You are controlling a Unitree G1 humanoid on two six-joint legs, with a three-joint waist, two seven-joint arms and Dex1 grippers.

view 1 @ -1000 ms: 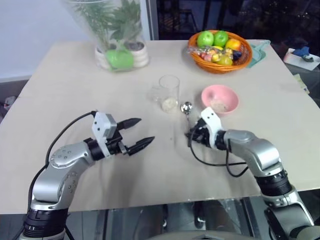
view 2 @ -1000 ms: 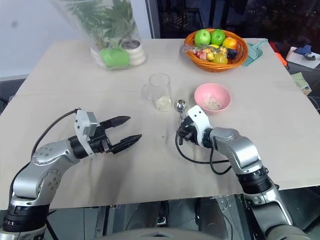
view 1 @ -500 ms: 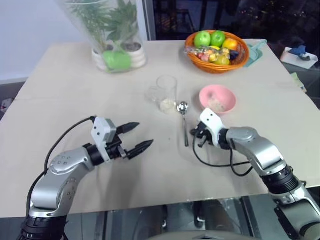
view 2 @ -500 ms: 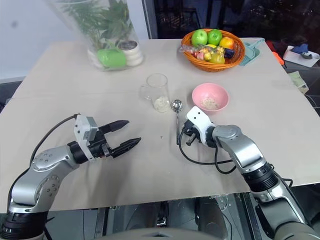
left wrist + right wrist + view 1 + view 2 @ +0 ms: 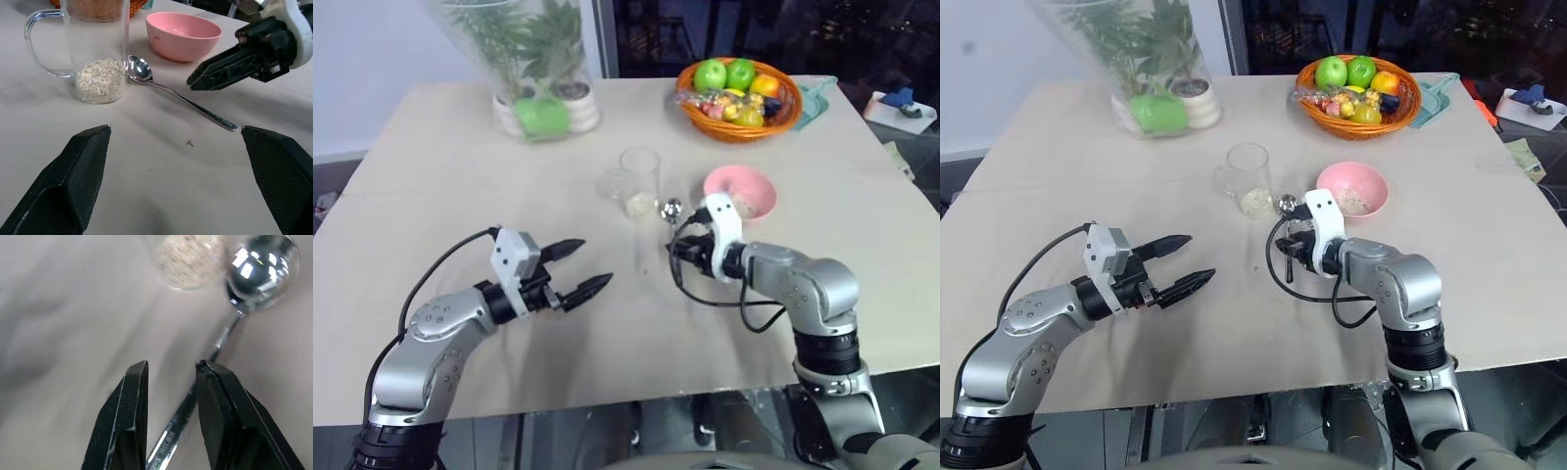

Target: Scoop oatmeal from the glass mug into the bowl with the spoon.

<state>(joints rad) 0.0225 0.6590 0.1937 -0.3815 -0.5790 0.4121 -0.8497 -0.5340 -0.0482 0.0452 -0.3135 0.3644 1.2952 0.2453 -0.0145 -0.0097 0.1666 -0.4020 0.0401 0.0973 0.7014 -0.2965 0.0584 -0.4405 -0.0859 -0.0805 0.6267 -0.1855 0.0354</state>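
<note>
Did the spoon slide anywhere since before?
No. The spoon lies flat on the table with its head beside the glass mug and near the pink bowl, just as in the earlier pictures. The whole view shifted instead.

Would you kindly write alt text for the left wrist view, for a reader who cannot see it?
A silver spoon lies flat on the beige table, its head beside a clear glass mug with a little oatmeal at its bottom. Behind sits a pink bowl. The right gripper points at the spoon's handle without holding it, and the left gripper's fingers stand wide apart.
</note>
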